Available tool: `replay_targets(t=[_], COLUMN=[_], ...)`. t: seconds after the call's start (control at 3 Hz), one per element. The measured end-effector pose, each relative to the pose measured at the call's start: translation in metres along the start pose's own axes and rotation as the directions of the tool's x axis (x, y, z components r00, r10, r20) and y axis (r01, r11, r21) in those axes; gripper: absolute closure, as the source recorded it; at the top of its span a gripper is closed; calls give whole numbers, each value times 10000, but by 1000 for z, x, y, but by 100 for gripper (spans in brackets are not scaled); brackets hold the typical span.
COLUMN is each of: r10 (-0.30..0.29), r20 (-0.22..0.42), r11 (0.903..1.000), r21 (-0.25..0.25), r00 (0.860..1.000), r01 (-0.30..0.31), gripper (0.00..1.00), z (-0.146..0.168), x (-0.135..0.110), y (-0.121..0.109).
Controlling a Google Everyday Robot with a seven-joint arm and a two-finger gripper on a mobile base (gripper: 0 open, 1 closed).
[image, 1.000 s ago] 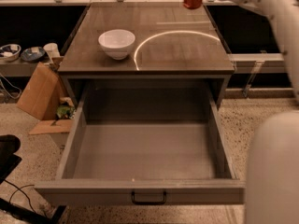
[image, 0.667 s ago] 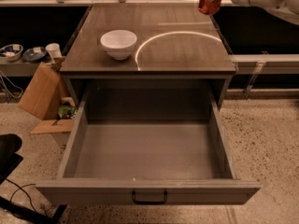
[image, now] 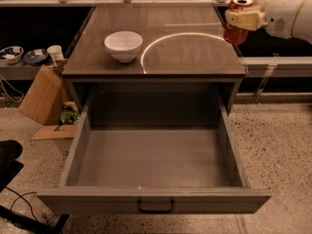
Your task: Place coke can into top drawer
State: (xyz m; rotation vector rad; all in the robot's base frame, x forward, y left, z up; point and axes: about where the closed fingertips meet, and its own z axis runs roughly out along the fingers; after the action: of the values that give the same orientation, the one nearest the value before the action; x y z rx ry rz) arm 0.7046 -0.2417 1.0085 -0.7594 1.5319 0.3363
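Nearest the camera, the top drawer (image: 97, 202) is sitting pulled fully out, front panel and black handle (image: 156, 207) facing us. Its grey floor is showing nothing inside.

Behind and above it, the cabinet top (image: 195, 57) is carrying a white bowl (image: 123, 45) on the left side, well apart from the action. A cardboard box (image: 44, 99) is leaning on the floor to the left.

Farthest back, at the right rear corner, the gripper (image: 239, 19) is hanging in the air just past the right edge of the cabinet top. Its cream fingers (image: 243, 19) are clamping the coke can (image: 235, 34) around its middle. The can is standing roughly upright, long axis near vertical, silver top up and red base poking out below the fingers, touching nothing else.

Key relation: the can is sitting above and behind the drawer opening, off to its right. The cavity is lying toward the camera, leftward and lower. Judging by this, the next move is calling for travel forward and left over the cabinet edge, then down.
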Motion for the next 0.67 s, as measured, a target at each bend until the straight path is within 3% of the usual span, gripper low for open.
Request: replay_targets(t=[0.33, 0.67], r10=[97, 482], r20=[259, 620], r11=[9989, 9943], r21=[-462, -979], r00=[9996, 9969], r01=[-85, -420], gripper=[100, 100], z=[-30, -31], x=[19, 41], y=[18, 25])
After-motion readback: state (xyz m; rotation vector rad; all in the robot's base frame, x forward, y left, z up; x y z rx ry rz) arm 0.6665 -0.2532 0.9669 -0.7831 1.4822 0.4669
